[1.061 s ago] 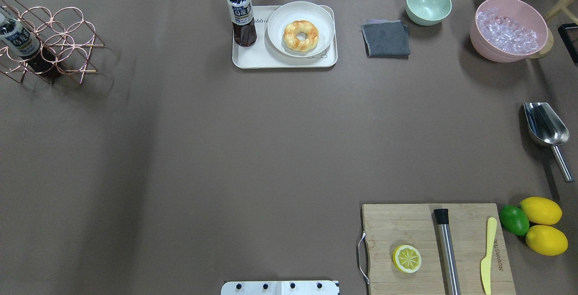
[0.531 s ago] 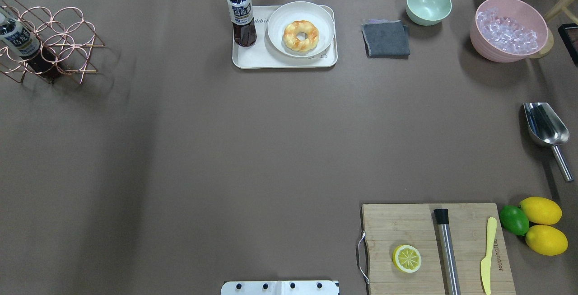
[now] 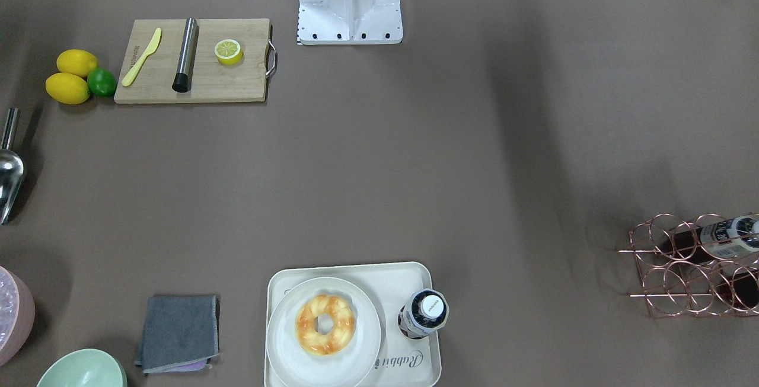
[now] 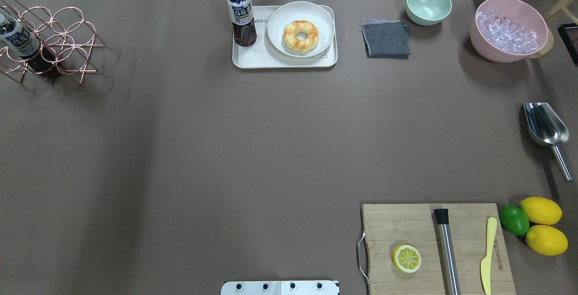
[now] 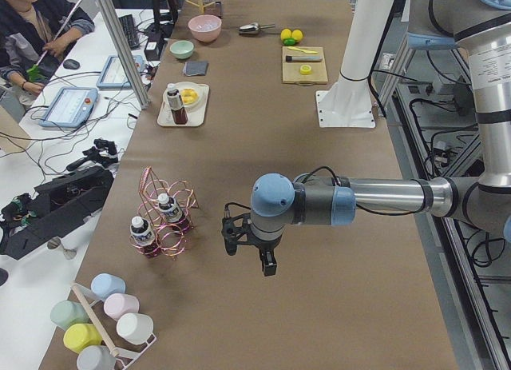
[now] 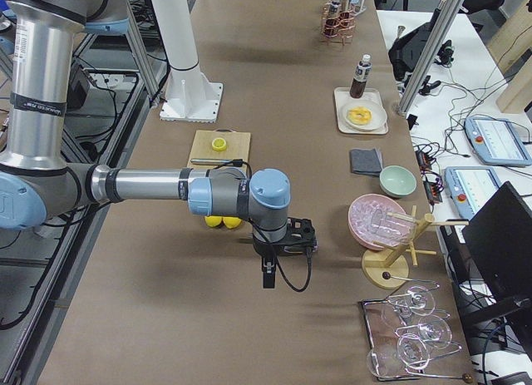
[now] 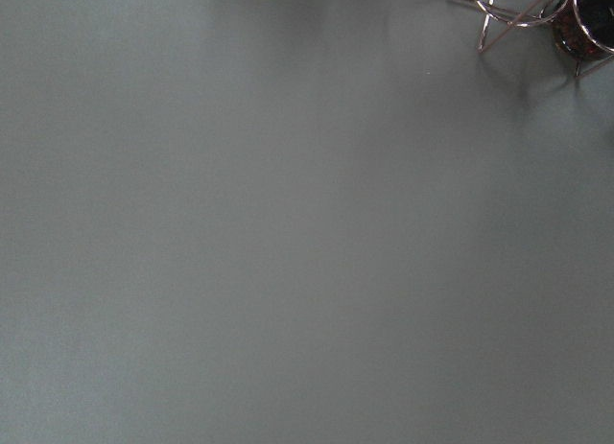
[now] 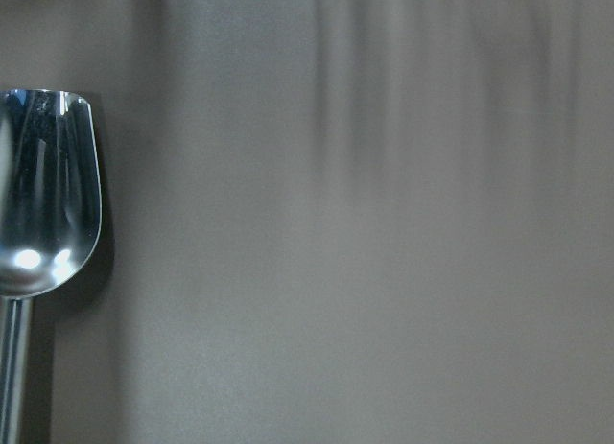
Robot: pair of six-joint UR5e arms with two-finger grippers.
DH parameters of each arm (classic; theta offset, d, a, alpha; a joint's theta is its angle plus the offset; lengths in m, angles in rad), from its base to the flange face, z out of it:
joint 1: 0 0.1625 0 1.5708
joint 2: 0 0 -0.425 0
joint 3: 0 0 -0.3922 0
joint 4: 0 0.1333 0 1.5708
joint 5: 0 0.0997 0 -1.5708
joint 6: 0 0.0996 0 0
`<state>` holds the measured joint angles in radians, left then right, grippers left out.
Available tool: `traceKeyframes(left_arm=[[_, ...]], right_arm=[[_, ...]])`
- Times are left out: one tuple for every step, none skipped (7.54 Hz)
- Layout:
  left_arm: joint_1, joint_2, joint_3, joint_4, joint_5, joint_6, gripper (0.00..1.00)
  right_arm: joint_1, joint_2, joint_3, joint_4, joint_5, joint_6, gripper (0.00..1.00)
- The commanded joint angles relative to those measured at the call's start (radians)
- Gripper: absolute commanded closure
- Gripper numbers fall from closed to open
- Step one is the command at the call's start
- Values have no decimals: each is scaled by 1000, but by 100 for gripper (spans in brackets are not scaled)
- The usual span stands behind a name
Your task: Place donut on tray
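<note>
The donut (image 4: 300, 36) lies on a round plate (image 4: 280, 15) set on the tray (image 4: 253, 58) at the far edge of the table (image 4: 226, 150), about midway between the left gripper (image 5: 249, 258) and right gripper (image 6: 278, 264), which hang over opposite table ends, neither clearly nearer, whether spread or pressed together impossible to tell.

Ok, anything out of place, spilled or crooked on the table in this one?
Nothing spilled or damaged. One small thing: the round white plate holding the golden glazed ring donut sits crowded against one end of the cream rectangular tray. Its edge appears to ride on the rim, beside the upright dark tea bottle.
</note>
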<state>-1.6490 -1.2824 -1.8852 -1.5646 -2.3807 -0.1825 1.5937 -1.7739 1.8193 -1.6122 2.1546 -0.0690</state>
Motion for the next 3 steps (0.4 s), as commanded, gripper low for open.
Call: traceKeyframes(left_arm=[[0, 0, 0, 0, 0, 0, 1], [0, -2, 1, 1, 0, 0, 1], [0, 0, 3, 0, 0, 0, 1]], right_arm=[[0, -1, 0, 0, 4, 0, 0], [0, 1, 2, 0, 4, 0, 0], [0, 4, 6, 0, 4, 0, 0]])
